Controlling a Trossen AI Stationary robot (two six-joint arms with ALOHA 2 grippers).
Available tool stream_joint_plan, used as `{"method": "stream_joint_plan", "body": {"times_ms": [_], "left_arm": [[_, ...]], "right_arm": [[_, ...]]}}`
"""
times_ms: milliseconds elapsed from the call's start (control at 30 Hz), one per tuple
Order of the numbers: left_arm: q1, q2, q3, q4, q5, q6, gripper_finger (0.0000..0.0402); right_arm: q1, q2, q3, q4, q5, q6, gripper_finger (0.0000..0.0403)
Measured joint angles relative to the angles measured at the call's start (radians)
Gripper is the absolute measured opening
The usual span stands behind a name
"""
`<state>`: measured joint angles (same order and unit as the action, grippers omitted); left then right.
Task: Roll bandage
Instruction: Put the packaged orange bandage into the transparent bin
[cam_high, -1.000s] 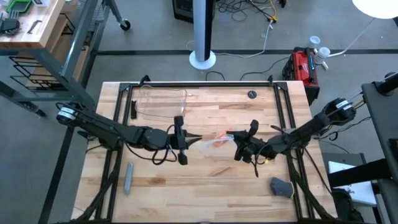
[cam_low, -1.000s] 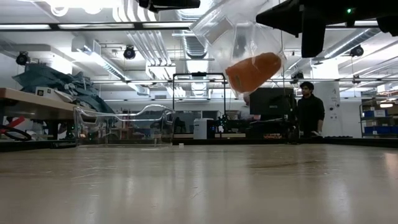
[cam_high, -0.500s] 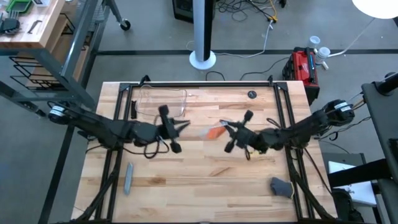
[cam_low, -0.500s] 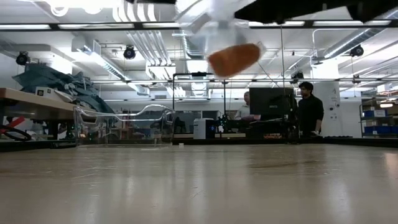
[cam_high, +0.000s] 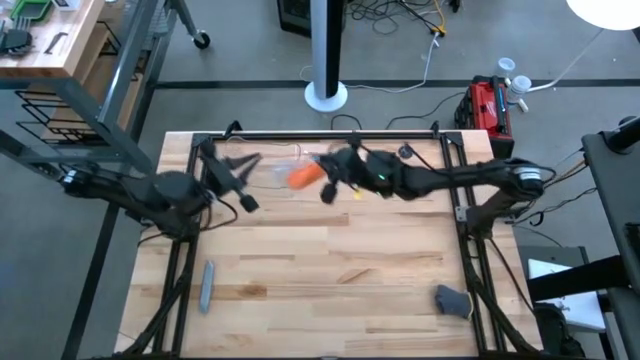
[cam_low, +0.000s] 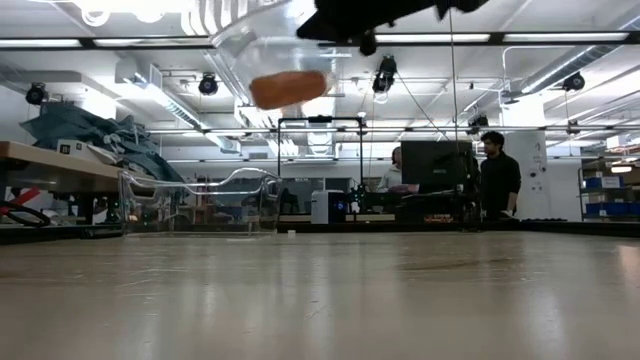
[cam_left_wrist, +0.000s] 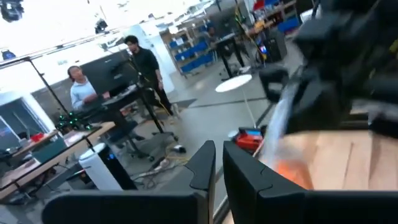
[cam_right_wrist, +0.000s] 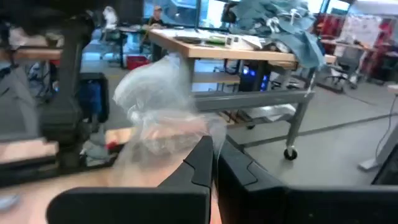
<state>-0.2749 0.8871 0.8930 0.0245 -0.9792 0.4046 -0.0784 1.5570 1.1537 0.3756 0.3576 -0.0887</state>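
Observation:
The bandage (cam_high: 303, 177) is a stubby orange roll inside a crinkled clear plastic wrap (cam_low: 243, 42). It hangs high above the table in the low view (cam_low: 288, 88). My right gripper (cam_high: 322, 176) reaches across to the far middle of the table and is shut on the wrap. My left gripper (cam_high: 248, 165) is at the far left, a short way from the wrap. Its fingers (cam_left_wrist: 205, 167) are shut with nothing between them. The left wrist view shows the wrap (cam_left_wrist: 278, 121) and the orange roll (cam_left_wrist: 290, 174) ahead of it. My right gripper pinches the clear plastic wrap (cam_right_wrist: 186, 134) between its two fingers; which part of the wrap cannot be told. The wrap bulges out beyond the fingertips. The wrap and the bandage inside it are lifted clear of the table, the roll sagging in the wrap below the gripper.
A clear plastic container (cam_high: 262, 165) stands at the far left of the table, under and beside the held wrap. A grey bar (cam_high: 207, 285) lies near the front left and a dark grey lump (cam_high: 452, 300) at the front right. People stand in the room behind.
My right gripper has swung from the table's middle toward the far left, carrying the wrap and the bandage, which stay lifted clear. My left gripper has drawn back toward the left and far edges and now stands apart from the wrap.

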Motion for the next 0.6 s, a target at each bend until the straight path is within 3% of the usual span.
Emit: {"method": "stream_joint_plan", "body": {"times_ms": [300, 600], "left_arm": [[0.000, -0.172, -0.015, -0.059, -0.015, 0.003, 0.0021], [0.000, -0.319, -0.135, -0.080, -0.105, 0.002, 0.0021]], "right_arm": [[-0.161, 0.293, 0.233, 0.010, -0.344, 0.267, 0.0000], [-0.231, 0.547, 0.474, 0.041, -0.409, 0.438, 0.0000]]}}
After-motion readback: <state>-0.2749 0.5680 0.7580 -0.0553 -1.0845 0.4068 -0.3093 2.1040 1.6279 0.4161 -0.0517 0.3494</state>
